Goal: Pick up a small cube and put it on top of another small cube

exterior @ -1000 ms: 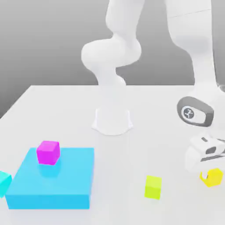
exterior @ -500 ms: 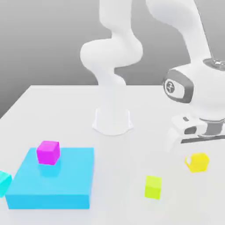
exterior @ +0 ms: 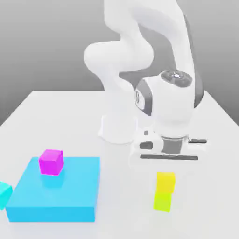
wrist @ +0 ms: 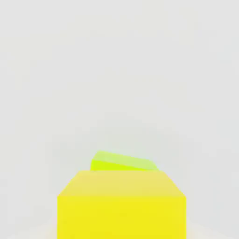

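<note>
The warm yellow small cube (exterior: 165, 181) is held just above the lime yellow-green cube (exterior: 162, 201), shifted slightly toward the exterior view's right. My gripper (exterior: 167, 159) hangs directly above the two cubes, its white hand just over the yellow cube. In the hand view the yellow cube (wrist: 121, 205) is close up, and a strip of the lime cube (wrist: 122, 162) peeks out from beneath it.
A flat blue block (exterior: 70, 193) lies at the exterior view's left with a magenta cube (exterior: 51, 161) on it. A cyan cube (exterior: 3, 192) sits at the left edge. The arm's white base (exterior: 119, 128) stands at the table's middle back.
The arm has swung from the exterior view's right to the left, carrying the yellow cube from beside the table's right edge to just above the lime cube.
</note>
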Controlling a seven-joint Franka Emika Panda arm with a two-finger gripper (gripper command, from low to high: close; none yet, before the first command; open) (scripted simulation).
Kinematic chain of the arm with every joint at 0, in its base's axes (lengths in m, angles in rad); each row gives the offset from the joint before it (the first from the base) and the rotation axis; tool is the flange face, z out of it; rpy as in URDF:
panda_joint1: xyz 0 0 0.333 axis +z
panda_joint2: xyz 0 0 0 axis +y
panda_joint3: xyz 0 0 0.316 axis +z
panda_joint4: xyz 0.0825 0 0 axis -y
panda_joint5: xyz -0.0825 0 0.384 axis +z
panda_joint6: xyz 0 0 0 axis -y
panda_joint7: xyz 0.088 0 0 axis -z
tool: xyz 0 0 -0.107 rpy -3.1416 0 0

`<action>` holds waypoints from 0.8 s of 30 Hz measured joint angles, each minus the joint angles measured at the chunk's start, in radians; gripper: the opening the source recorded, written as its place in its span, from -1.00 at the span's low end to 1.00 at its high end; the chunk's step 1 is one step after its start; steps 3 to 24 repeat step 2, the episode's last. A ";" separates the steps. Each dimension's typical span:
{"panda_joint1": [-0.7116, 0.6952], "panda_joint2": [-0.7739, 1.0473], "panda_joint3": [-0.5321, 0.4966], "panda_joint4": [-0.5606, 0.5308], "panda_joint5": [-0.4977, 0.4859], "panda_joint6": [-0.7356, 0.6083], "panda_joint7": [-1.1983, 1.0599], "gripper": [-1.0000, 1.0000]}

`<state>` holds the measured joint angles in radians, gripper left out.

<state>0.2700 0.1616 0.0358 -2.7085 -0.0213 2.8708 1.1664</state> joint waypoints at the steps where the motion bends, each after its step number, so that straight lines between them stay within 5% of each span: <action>1: 0.000 0.000 0.000 0.000 0.000 0.000 0.000 1.00; 24: 0.000 0.000 0.000 0.000 0.000 0.000 0.000 1.00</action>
